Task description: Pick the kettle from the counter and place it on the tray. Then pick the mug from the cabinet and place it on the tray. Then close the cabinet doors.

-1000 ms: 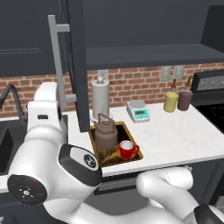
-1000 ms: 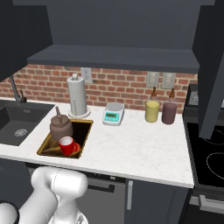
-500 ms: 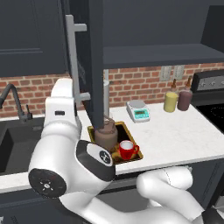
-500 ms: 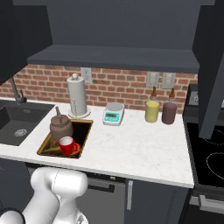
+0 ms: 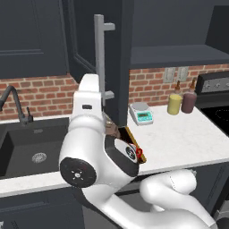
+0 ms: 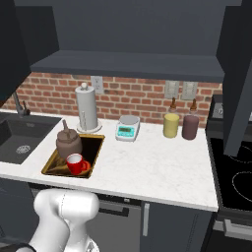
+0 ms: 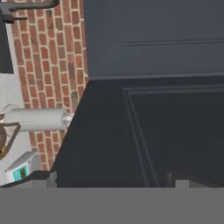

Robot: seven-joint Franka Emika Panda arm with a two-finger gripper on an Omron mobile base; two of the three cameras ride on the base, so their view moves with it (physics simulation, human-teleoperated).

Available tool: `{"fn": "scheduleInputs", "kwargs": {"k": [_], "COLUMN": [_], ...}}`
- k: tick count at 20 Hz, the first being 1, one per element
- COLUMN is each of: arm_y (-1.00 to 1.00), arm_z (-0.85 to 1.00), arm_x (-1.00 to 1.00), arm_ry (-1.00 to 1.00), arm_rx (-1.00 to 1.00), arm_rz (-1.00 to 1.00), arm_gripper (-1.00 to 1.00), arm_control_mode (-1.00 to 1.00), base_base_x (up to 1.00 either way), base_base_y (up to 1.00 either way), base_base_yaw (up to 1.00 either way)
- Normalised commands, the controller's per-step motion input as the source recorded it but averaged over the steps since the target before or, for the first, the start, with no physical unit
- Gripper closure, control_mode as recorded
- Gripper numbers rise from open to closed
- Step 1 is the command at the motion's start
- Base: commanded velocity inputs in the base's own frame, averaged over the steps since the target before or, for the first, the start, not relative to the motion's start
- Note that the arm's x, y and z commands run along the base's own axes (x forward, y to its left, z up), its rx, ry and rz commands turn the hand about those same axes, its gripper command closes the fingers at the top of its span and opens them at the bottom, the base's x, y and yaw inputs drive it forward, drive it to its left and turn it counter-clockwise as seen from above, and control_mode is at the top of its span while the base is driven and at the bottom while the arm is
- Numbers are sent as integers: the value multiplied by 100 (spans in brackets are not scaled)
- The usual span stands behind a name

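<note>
The kettle [image 6: 68, 143] sits on the tray [image 6: 93, 153] on the bench [image 6: 157, 170], with one red mug [image 6: 76, 163] just in front of it. Since a moment ago the big white arm [image 5: 91, 147] has swung further right in the left base view, and now hides most of the tray there. One cabinet door [image 5: 117, 53] stands open, its bar handle [image 5: 100, 56] right above the arm. The fingers [image 7: 109, 179] are spread wide, holding nothing, close to a dark door panel. Two bottles [image 6: 171, 124] stand by the wall.
</note>
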Motion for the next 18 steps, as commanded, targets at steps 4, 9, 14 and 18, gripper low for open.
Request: {"fn": "scheduleInputs", "kwargs": {"k": [4,9,14,18], "arm_y": [-56,-55,-54,-52], "arm_z": [1,2,4,8], "arm_x": [27,34,39,41], "arm_ry": [0,0,0,0], "arm_rx": [0,0,0,0], "arm_rz": [0,-1,0,0], "arm_gripper": [-100,-100,-100,-100], "arm_control_mode": [-100,-100,-100,-100], "base_base_x": [0,0,0,0], "base_base_y": [0,0,0,0], "base_base_yaw": [0,0,0,0]}}
